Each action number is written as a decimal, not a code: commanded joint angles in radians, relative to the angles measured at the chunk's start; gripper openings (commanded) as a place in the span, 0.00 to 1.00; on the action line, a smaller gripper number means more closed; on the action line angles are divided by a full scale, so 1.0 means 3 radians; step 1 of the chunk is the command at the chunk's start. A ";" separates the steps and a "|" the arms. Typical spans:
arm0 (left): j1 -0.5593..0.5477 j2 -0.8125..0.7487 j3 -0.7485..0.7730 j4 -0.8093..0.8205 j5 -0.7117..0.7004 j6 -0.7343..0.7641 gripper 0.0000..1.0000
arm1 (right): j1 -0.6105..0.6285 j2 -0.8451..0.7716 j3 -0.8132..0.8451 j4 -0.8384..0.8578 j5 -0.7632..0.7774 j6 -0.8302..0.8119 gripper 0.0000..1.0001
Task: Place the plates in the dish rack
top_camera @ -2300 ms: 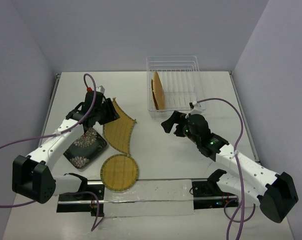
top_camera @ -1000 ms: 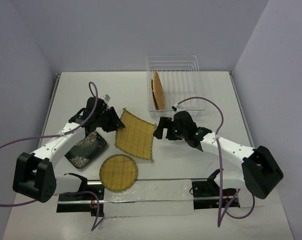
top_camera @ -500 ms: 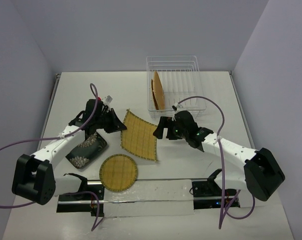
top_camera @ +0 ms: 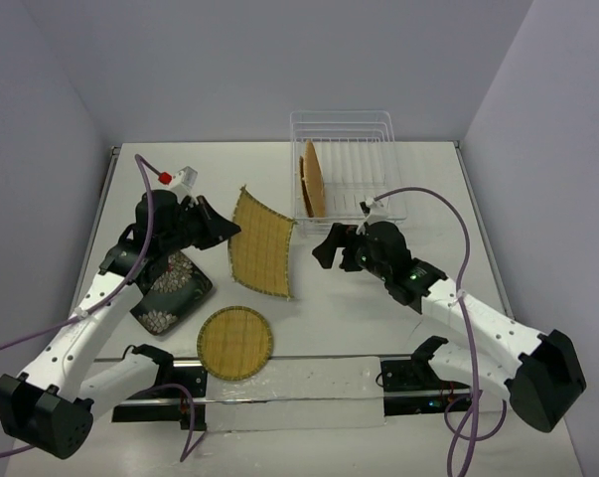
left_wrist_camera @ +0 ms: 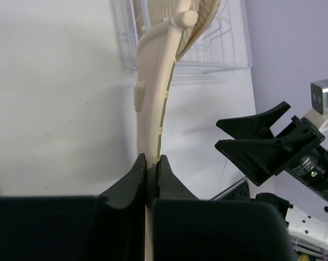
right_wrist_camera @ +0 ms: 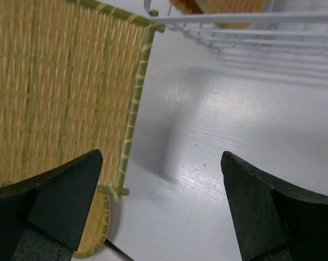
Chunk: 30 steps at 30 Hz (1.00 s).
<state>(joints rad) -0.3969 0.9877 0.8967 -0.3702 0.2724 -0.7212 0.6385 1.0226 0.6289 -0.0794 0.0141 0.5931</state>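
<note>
Slippage is the first worry: the left pincer (top_camera: 223, 231) is clamped shut on one thin edge of the yellow square plate (top_camera: 261, 243), which hangs tilted on edge above the middle of the desk (top_camera: 428, 179). With all its width hanging out from that single bite, it could swivel or slide out on any quick swing. The right pincer (top_camera: 329, 248) stands spread wide and holds nothing, just beside the plate's free edge at about three o'clock of it. If a handover is meant, a release by the left before the right has closed would drop the plate flat. A closing bite that misses the woven rim would push it askew. The dish rack (top_camera: 339, 113) sits at about one o'clock from the held plate, near but apart. Its near rim and upright dividers are the hard edges to catch on. An orange plate (top_camera: 314, 181) already stands in its left part, so a careless entry could knock it over or jam two plates into one slot. The right arm's purple cable (top_camera: 418, 194) loops close to the rack's near right corner and might snag there. Open room lies at twelve o'clock of the held plate, and at three o'clock beyond the rack. Below it is crowded: the black floral plate (top_camera: 170, 293) lies at eight o'clock under the left arm, and the yellow round plate (top_camera: 235, 343) at six o'clock.
</note>
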 commanded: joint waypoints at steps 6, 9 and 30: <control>-0.0053 0.0067 0.0558 0.0097 -0.0289 0.0006 0.00 | -0.0027 -0.0202 0.0041 -0.0073 0.0326 -0.0095 0.97; -0.0053 -0.0026 0.0813 -0.0057 -0.0502 0.0054 0.00 | -0.0032 -0.0251 0.0038 -0.0085 0.0336 -0.0105 0.97; -0.0188 0.0615 0.2451 0.0008 -0.0591 0.0303 0.00 | -0.0295 -0.0933 0.0015 -0.0707 0.1477 0.0024 0.94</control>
<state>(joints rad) -0.4216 1.0899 1.4628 -0.5139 0.0216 -0.6641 0.5985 0.8675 0.6289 -0.2245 0.2523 0.5756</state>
